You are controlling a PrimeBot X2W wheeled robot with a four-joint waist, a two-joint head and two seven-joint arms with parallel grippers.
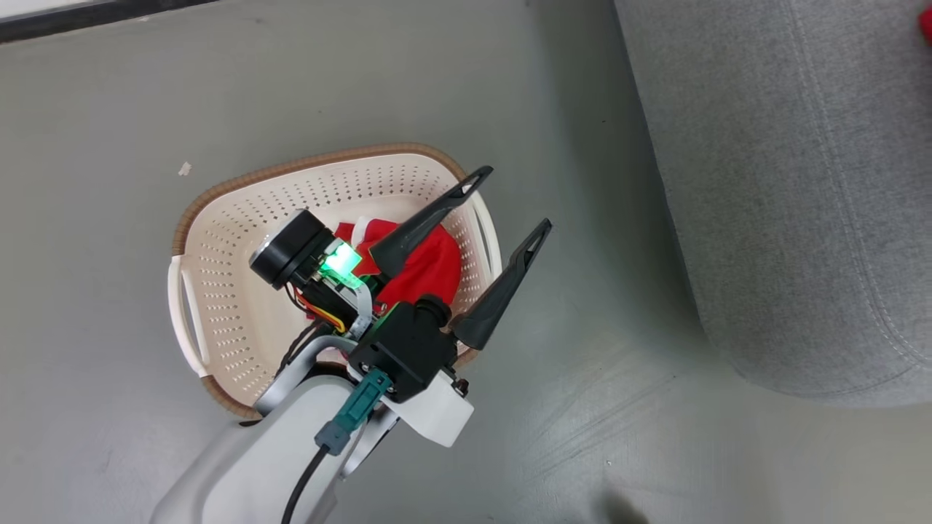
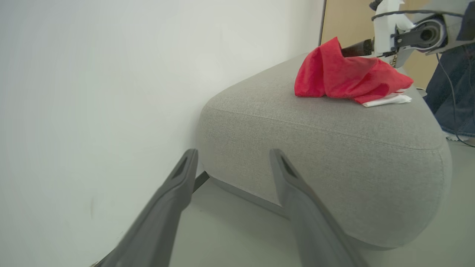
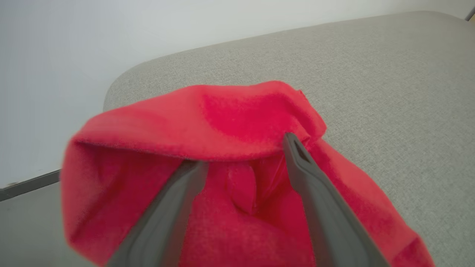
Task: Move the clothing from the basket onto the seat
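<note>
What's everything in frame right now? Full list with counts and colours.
Seat: 1, grey, beside the white wall.
Basket: 1, cream-white with brown rim, on the grey floor, left of the seat.
Garment in basket: 1, red with white trim, crumpled inside.
Garment on seat: 1, red with white trim, on top.
Floor scrap: 1, whitish, beyond the basket.
Blue denim: 1 patch, past the seat's far end; possibly a person's leg.
Left hand: 1, dark fingers, open above the basket.
Right hand: 1, dark fingers, open, spread in the garment on the seat.
</note>
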